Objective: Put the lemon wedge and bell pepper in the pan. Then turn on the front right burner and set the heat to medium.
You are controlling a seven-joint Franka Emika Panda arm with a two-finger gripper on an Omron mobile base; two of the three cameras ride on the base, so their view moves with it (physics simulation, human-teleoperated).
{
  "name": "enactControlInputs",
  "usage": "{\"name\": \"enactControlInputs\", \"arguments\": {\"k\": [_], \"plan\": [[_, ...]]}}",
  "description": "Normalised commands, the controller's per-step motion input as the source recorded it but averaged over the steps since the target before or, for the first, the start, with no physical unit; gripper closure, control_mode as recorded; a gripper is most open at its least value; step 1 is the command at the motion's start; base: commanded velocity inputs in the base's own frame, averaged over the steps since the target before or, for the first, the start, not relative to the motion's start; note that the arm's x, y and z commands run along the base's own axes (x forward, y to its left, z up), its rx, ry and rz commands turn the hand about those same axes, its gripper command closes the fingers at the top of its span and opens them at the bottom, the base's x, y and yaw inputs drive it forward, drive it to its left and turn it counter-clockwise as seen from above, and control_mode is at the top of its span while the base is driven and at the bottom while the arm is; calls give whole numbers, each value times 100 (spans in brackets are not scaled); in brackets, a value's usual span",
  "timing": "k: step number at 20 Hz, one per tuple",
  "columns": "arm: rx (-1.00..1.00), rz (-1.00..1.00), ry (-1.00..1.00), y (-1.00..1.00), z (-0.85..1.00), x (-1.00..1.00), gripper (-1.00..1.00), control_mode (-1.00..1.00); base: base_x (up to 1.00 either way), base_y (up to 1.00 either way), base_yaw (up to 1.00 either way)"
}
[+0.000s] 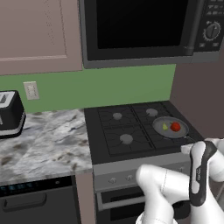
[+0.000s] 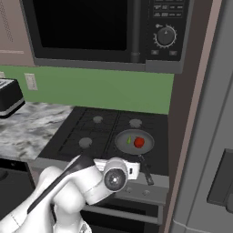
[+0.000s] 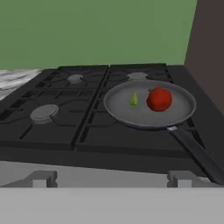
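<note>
Cooktop: black (image 3: 87, 131), low and straight ahead of the hand; steel control strip (image 3: 109, 173) nearest it.
Pan: grey (image 3: 148, 105), on the front right burner; handle (image 3: 194, 151) points toward the robot.
Bell pepper: (image 3: 159, 99) in the pan.
Lemon wedge: (image 3: 134, 99) just left of it.
Next: likely the right-hand knob (image 3: 181, 178).
Gripper: finger spread cannot be told.

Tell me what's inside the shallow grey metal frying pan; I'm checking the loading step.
Inside the pan: a red bell pepper and a pale yellow-green lemon wedge, apart. The burner beneath is covered.
</note>
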Motion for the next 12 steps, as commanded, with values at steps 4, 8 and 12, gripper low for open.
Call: {"name": "enactControlInputs", "arguments": {"k": [4, 8, 12], "plan": [[0, 0, -20, 0, 0, -28, -100, -100, 0, 0, 0], [0, 0, -21, 0, 0, -39, -100, -100, 0, 0, 0], [0, 0, -21, -1, -2, -30, -100, -100, 0, 0, 0]]}}
